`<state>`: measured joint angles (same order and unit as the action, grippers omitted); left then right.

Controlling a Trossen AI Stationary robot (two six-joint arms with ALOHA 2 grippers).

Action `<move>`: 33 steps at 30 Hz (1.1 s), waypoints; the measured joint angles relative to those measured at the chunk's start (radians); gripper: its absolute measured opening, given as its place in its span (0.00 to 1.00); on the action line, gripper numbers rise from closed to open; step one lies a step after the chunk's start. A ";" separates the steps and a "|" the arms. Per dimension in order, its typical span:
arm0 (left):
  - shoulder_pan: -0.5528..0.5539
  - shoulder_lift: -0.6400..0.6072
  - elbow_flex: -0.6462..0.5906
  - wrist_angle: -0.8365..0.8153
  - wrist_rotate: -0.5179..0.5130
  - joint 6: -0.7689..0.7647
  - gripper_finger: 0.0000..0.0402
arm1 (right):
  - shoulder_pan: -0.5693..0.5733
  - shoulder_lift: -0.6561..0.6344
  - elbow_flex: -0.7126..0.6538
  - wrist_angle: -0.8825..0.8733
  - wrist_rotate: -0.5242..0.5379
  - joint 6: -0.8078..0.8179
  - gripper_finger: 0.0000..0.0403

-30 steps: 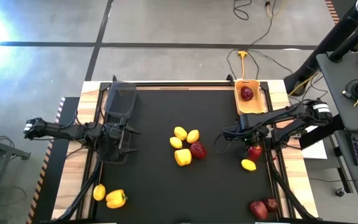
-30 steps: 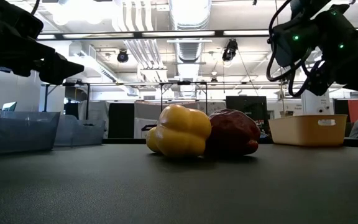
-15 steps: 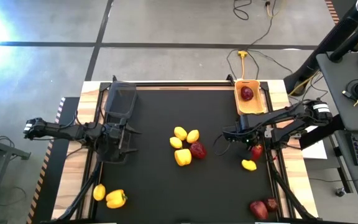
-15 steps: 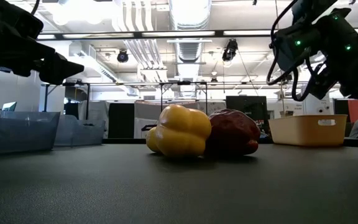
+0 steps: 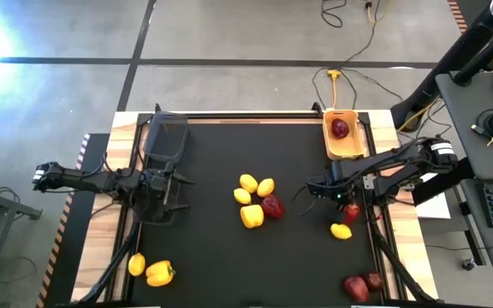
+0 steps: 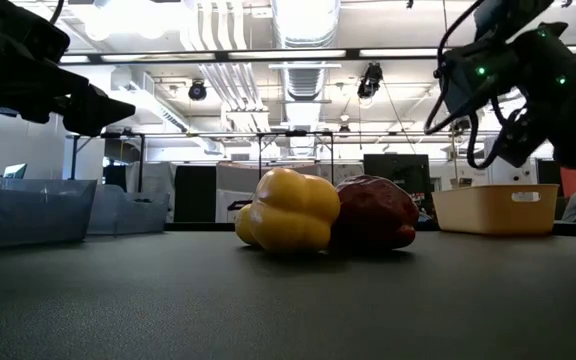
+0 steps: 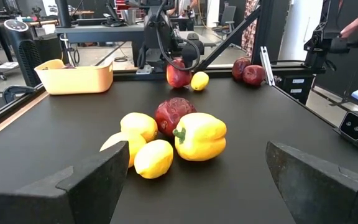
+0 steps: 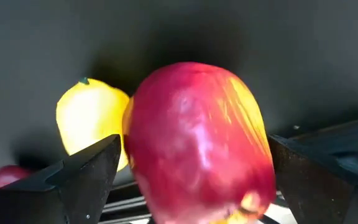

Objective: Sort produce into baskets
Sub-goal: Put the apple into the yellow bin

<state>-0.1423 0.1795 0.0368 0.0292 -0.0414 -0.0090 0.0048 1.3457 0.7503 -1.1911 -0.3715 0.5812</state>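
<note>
My right gripper [image 5: 349, 208] is at the table's right side, shut on a reddish round fruit [image 8: 197, 143]. A lemon [image 5: 341, 231] lies against that fruit on its near side. My left gripper [image 5: 181, 188] is open and empty at the table's left, beside the clear grey-blue plastic basket [image 5: 165, 141]. The yellow-orange basket [image 5: 355, 147] stands at the far right with a dark red fruit [image 5: 340, 128] in it. Three lemons [image 5: 248, 182], a yellow pepper [image 5: 252, 216] and a dark red pepper [image 5: 272, 206] lie together mid-table. My right gripper has the reddish fruit pinched between its two fingers, one finger [image 8: 92, 174] on each of two opposite sides [image 8: 138, 155]. The fingers come from above, pointing down. I cannot tell whether the fruit is clear of the table.
A lemon [image 5: 136, 264] and a yellow pepper [image 5: 159, 273] lie at the near left. Two dark red fruits [image 5: 362, 285] lie at the near right. The middle of the black table [image 5: 212, 248] is bare between these groups.
The lemon beside the reddish fruit has slid a little toward the table's near edge. My right gripper has shifted slightly toward the near edge with the fruit.
</note>
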 joint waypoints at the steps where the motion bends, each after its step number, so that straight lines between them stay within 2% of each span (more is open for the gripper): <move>1: 0.000 0.000 0.000 0.000 0.000 0.000 0.89 | 0.000 0.005 -0.013 0.016 -0.007 0.003 0.95; 4: 0.000 0.000 0.000 0.000 0.000 0.000 0.89 | 0.000 0.023 -0.039 0.026 -0.034 0.012 0.94; 10: 0.000 0.000 0.000 0.000 0.000 0.000 0.89 | 0.000 0.046 -0.022 0.028 -0.055 0.002 0.84; 17: 0.000 0.000 0.000 0.000 0.000 0.000 0.89 | -0.026 0.037 0.130 0.000 -0.021 -0.008 0.84; 19: 0.000 0.000 0.000 0.000 0.000 0.000 0.89 | -0.048 0.037 0.215 -0.052 0.053 -0.035 0.84; 21: 0.000 0.000 0.000 0.000 0.000 0.000 0.89 | -0.077 0.037 0.310 -0.111 0.170 -0.068 0.84; 27: 0.000 0.000 0.000 0.000 0.000 0.000 0.89 | -0.218 0.037 0.563 -0.256 0.691 -0.056 0.84; 30: 0.000 0.000 0.000 0.000 0.000 0.000 0.89 | -0.327 0.036 0.616 -0.276 0.822 -0.021 0.84; 33: 0.000 0.000 0.000 0.000 0.000 0.000 0.89 | -0.443 0.038 0.618 -0.272 0.878 0.015 0.85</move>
<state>-0.1423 0.1791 0.0368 0.0292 -0.0414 -0.0090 -0.4381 1.3836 1.3680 -1.4633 0.5065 0.5962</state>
